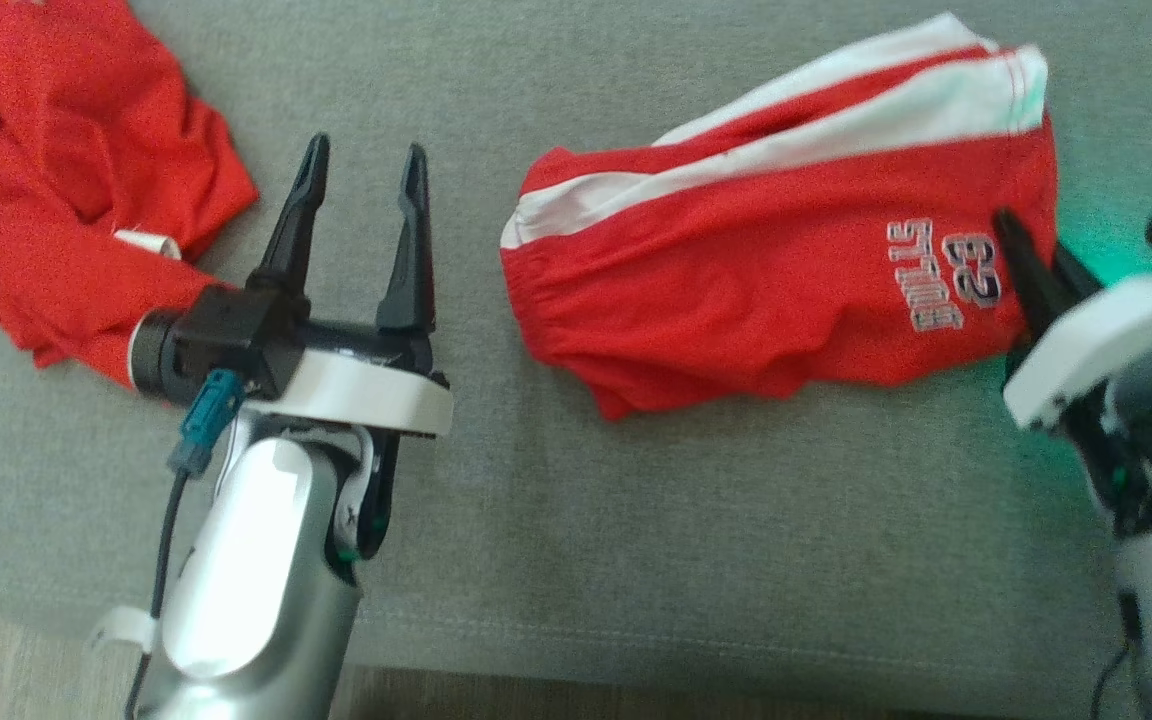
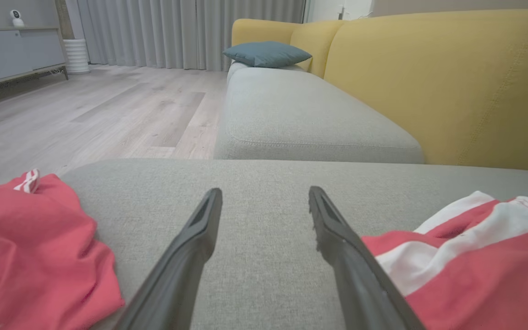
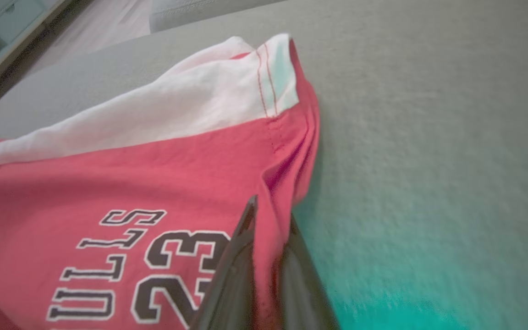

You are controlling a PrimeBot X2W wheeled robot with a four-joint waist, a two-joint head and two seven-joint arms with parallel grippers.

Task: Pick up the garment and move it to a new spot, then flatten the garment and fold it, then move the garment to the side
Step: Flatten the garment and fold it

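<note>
The shorts (image 1: 786, 290) lie on the cushion (image 1: 576, 520), long axis left-right. The right gripper (image 1: 1031, 240) pinches their right edge; the left gripper (image 1: 366, 148), wide open and empty, hovers left of them.

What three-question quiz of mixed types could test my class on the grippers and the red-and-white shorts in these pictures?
1. True or false: the left gripper stands open, holding nothing.
2. Which number is printed on the shorts? A 23; B 45; C 7.
3. Fill in: the right gripper is shut on the ____.
Key: 1 true; 2 A; 3 shorts.
</note>
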